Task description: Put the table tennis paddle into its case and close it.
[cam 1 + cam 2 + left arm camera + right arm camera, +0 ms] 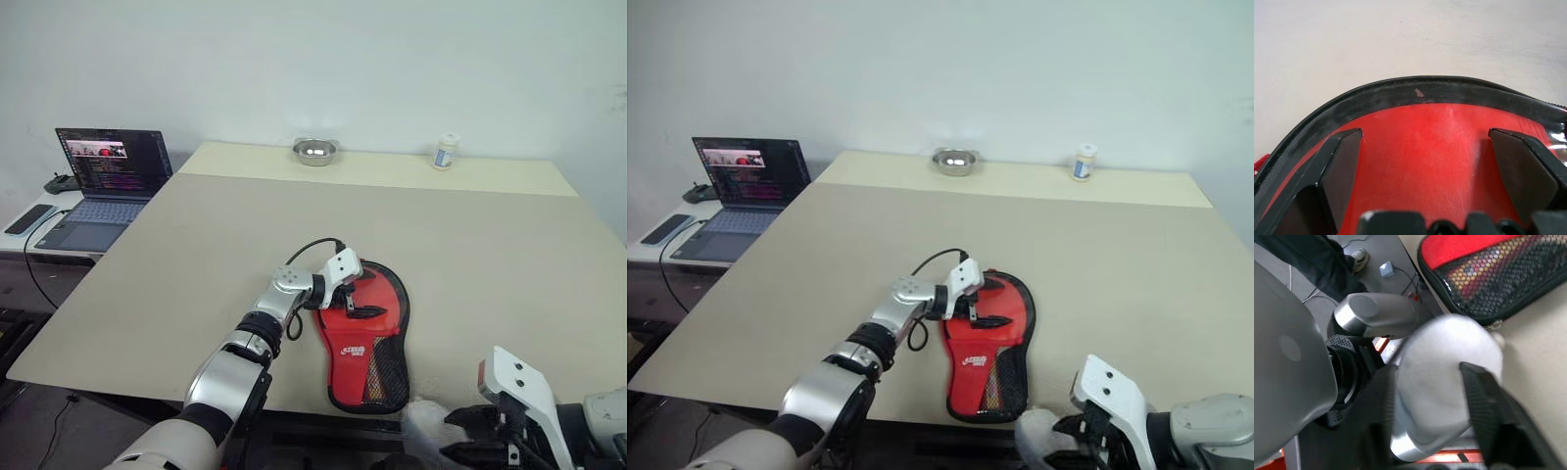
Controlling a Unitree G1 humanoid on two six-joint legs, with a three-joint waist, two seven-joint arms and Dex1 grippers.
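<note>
A black paddle-shaped soft fabric case (395, 323) lies closed near the front edge of a broad beige table (196, 245), its red outer face and black mesh facing up. The robot's left gripper (359, 297) reaches in from the left and hovers over the case's round end, its two black fingers (1339, 171) spread wide apart above the red face, clamped on nothing. The right gripper (1087, 431) sits low beyond the table's front edge, just past the narrow end of the case; its fingers (1488, 401) stand apart and hold nothing. At the far edge of the table rest a small round metal bowl (314, 151) and a small white bottle (447, 152), well apart. An open dark laptop (103, 186) stands on a side desk to the left.
</note>
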